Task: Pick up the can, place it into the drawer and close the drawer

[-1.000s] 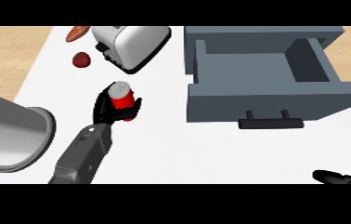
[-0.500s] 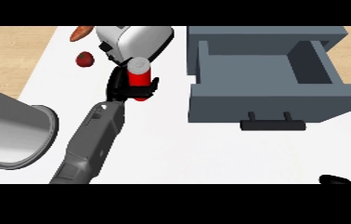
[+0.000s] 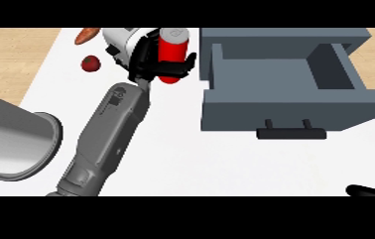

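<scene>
The can — red, with a pale top — was held by the left hand, whose black fingers were curled round its body. Can and hand were seen over the white counter, just left of the open drawer and outside it; whether the can was touching the counter could not be told. The drawer's dark handle was set on its front, toward the view's lower edge. Behind the hand a white appliance was partly hidden. Further left a small red item and an orange one were seen, and a grey pot was cut by the left edge. Of the right hand only a black tip was shown at the lower right corner — its state could not be told.
</scene>
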You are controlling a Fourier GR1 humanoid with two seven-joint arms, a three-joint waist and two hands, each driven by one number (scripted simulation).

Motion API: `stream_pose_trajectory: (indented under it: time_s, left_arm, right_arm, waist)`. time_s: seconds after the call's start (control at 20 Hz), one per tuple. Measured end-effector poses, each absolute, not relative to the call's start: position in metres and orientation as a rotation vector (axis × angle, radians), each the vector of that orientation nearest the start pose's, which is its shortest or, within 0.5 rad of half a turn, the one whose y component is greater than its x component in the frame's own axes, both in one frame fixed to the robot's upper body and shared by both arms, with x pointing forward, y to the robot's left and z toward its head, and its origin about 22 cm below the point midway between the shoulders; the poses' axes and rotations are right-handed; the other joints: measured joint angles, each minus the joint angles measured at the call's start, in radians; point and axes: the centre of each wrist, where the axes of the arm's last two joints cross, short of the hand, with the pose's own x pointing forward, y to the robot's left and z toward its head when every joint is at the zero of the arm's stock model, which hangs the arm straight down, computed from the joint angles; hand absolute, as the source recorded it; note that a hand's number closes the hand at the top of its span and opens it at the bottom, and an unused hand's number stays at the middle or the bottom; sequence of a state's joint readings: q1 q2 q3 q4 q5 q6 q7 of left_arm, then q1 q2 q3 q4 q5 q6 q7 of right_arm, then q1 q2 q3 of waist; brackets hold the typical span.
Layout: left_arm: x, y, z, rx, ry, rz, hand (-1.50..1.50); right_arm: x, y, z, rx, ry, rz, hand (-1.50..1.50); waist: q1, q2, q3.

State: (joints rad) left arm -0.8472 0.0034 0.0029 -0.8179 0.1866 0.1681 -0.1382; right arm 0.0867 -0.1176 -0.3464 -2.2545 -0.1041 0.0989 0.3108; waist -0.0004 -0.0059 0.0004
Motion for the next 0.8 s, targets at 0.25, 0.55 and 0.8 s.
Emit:
stream_pose_trajectory:
  time_s: [0.25,0.55,0.8]
  left_arm:
    - [0.409,0.088,0.124,-0.181,-1.711,-0.093,1.5]
    - [0.414,0.06,0.183,-0.152,-1.725,-0.138,1.5]
    - [0.417,0.035,0.216,-0.14,-1.717,-0.159,1.5]
  right_arm:
    - [0.172,-0.304,0.157,-0.297,-1.874,-0.064,-1.5]
    - [0.168,-0.305,0.154,-0.298,-1.875,-0.065,-1.5]
    - [0.169,-0.303,0.149,-0.288,-1.878,-0.065,-1.5]
  waist:
    - [-0.004,0.003,0.0]
    - [-0.01,0.005,0.0]
    - [-0.02,0.008,0.0]
